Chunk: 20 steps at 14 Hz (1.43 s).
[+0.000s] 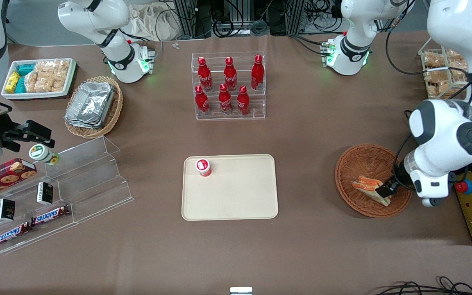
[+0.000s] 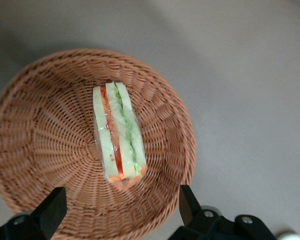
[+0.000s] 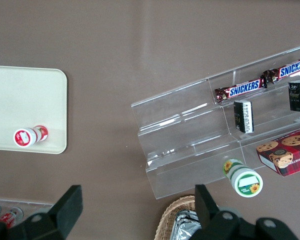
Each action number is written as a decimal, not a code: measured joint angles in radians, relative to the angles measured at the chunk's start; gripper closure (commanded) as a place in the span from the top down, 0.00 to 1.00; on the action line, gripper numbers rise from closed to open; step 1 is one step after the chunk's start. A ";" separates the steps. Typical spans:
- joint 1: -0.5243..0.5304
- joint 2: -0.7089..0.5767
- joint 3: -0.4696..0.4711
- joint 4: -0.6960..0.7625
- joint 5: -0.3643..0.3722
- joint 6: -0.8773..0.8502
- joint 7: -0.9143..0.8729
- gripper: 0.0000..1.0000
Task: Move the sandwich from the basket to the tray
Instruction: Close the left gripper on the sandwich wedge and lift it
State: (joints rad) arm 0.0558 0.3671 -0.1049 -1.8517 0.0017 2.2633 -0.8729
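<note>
The sandwich (image 1: 368,185) is a wrapped wedge with orange, red and green layers. It lies in the round reddish-brown wicker basket (image 1: 352,164) toward the working arm's end of the table. It also shows in the left wrist view (image 2: 119,135), lying in the basket (image 2: 45,145). My left gripper (image 1: 386,191) hovers over the basket's side, just beside the sandwich's end; in the wrist view the gripper (image 2: 121,206) is open, its fingers (image 2: 189,201) spread wide and holding nothing. The cream tray (image 1: 240,200) lies mid-table, nearer the front camera than the bottle rack.
A small red-and-white cup (image 1: 203,167) stands on the tray's corner. A clear rack of red bottles (image 1: 228,86) stands farther back. A control box with a red button (image 1: 464,186) sits beside the basket. Clear tiered shelves (image 1: 68,184) with snacks lie toward the parked arm's end.
</note>
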 measured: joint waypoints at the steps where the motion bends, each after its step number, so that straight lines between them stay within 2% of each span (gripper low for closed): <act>1: 0.000 0.024 0.002 -0.003 0.008 0.023 -0.024 1.00; 3: 0.000 0.065 0.006 -0.004 0.017 0.054 -0.063 0.99; 4: 0.000 0.082 0.011 -0.004 0.018 0.066 -0.075 0.92; 5: 0.000 0.095 0.016 -0.006 0.018 0.079 -0.083 0.65; 6: 0.001 0.108 0.019 -0.010 0.018 0.100 -0.089 0.49; 8: 0.000 0.125 0.020 -0.035 0.018 0.150 -0.092 0.00; 12: 0.001 0.122 0.021 -0.052 0.018 0.171 -0.092 0.00; 14: 0.000 0.096 0.020 -0.030 0.019 0.124 -0.094 0.00; 18: -0.008 0.007 -0.005 0.136 0.022 -0.187 -0.094 0.00; 20: -0.013 -0.029 -0.070 0.234 0.023 -0.326 -0.094 0.00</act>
State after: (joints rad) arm 0.0424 0.3377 -0.1750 -1.6180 0.0243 1.9373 -0.9673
